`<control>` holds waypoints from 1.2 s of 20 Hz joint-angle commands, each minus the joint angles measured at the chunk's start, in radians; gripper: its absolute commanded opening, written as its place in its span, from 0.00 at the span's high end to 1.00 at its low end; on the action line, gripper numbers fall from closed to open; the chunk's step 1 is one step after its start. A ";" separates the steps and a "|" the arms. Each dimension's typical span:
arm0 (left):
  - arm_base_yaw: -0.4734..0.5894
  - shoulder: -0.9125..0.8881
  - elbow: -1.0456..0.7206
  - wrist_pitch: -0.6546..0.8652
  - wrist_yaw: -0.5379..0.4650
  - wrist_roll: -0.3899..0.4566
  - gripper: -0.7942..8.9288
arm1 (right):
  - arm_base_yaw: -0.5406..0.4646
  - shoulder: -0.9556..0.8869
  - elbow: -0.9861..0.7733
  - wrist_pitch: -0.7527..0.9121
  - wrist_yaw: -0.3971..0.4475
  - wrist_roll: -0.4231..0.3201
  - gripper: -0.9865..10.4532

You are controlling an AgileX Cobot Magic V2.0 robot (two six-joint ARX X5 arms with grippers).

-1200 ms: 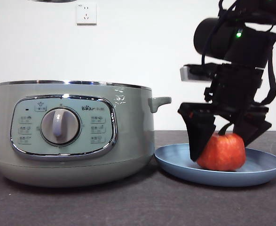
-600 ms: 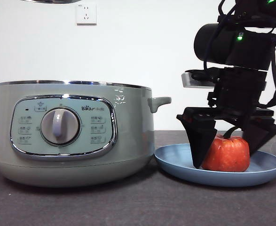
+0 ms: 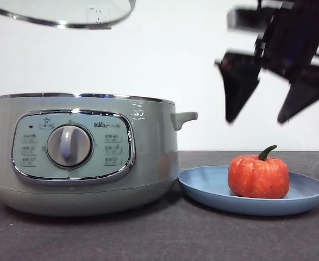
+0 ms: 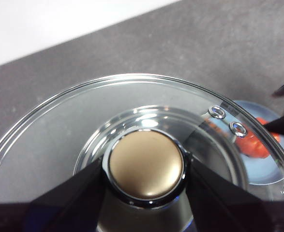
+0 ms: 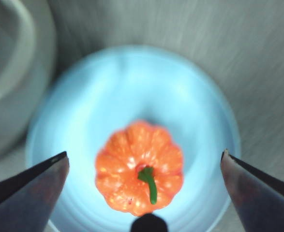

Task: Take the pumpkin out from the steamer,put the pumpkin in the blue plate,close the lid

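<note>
The orange pumpkin [image 3: 258,176] with its green stem rests alone in the blue plate [image 3: 202,187] to the right of the steamer [image 3: 83,152]. My right gripper [image 3: 262,117] hangs open high above the pumpkin [image 5: 139,166], jaws spread wide over the plate [image 5: 132,87]. The steamer stands uncovered. My left gripper [image 4: 145,166] is shut on the knob [image 4: 145,164] of the glass lid [image 4: 50,140], which it holds in the air above the steamer; the lid's chrome rim [image 3: 61,20] shows at the top left of the front view.
A white wall with a power socket [image 3: 99,12] stands behind the dark table [image 3: 164,234]. The steamer's side handle [image 3: 183,118] points toward the plate.
My right gripper let go of the pumpkin and rose well above the plate, jaws open. The lid came lower into view above the steamer.
</note>
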 commanded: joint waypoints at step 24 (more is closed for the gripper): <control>-0.065 0.418 0.011 0.132 0.021 -0.005 0.93 | 0.000 -0.338 0.005 0.003 0.054 0.013 0.34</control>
